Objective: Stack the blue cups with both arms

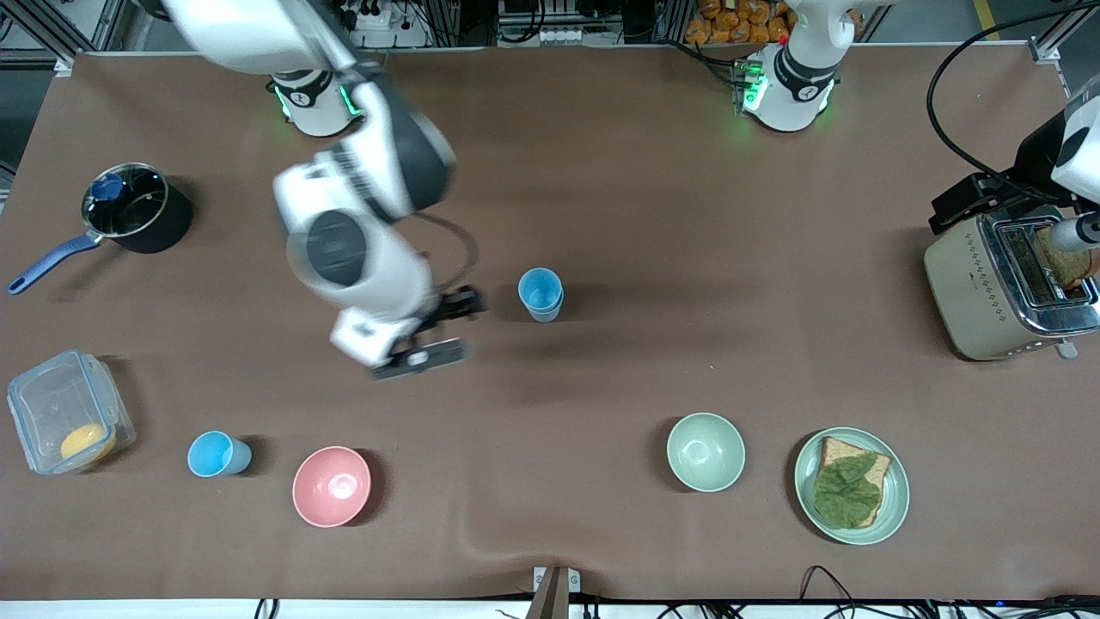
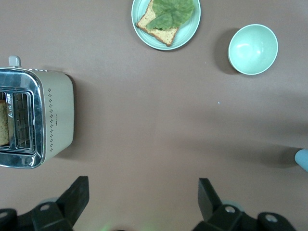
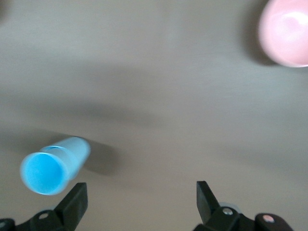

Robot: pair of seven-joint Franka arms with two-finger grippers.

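a: over by the toaster point(image 1: 1001, 288), how much of the left gripper point(image 2: 139, 204) shows?

b: most of it. the front view shows it by the toaster at the left arm's end; the left wrist view shows its two fingers spread wide over bare table. a sliver of blue at that view's edge is too cut off to name.

a: and the right gripper point(image 1: 430, 331)?

b: blurred in the front view, hanging over bare table in the middle. its wrist view shows the fingers point(image 3: 74, 204) apart, holding nothing.

a: the cups?

b: the stacked blue cups point(image 1: 541, 294) stand upright mid-table, mouth up, just beside the right gripper toward the left arm's end (how many are nested, i can't tell). the single blue cup point(image 1: 216, 454) stands upright too, long axis vertical, nearer the front camera, between the clear container point(image 1: 69, 413) and the pink bowl point(image 1: 332, 486). the right wrist view has it point(image 3: 54, 165) close by one finger, not between them.
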